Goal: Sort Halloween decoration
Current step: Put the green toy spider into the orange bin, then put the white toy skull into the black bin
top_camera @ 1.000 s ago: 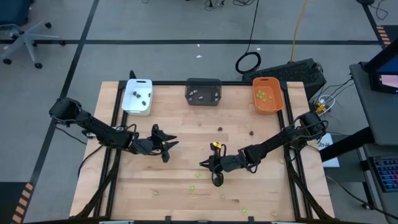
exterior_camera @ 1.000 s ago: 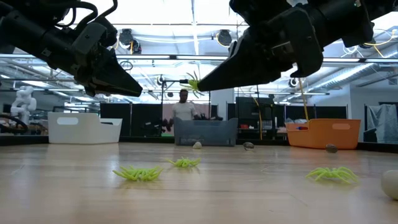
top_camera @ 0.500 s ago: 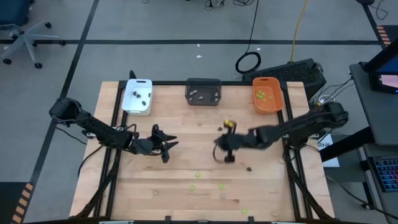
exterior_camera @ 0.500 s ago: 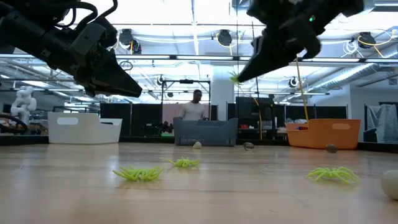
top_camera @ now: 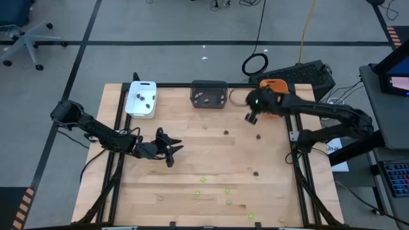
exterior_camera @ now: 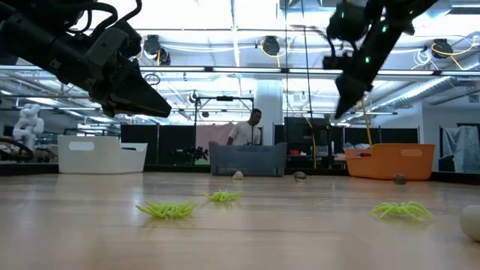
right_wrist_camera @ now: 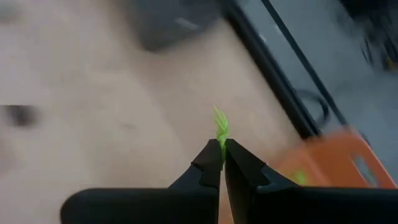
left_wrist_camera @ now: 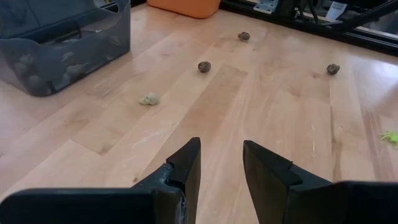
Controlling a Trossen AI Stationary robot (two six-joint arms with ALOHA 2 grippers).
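The pale wooden table [top_camera: 192, 160] is showing smooth, matt planks with fine grain lines. Just ahead of the left gripper [left_wrist_camera: 221, 163], its black plastic fingers [left_wrist_camera: 186, 165] are looking dull, not shiny. Farther ahead, the see-through dark grey plastic tray [left_wrist_camera: 62, 43] is looking smooth and a bit glossy. The thin lime green plastic piece [right_wrist_camera: 220, 129] is sticking out of the right gripper [right_wrist_camera: 222, 149], near the smooth orange plastic tray [right_wrist_camera: 336, 163].
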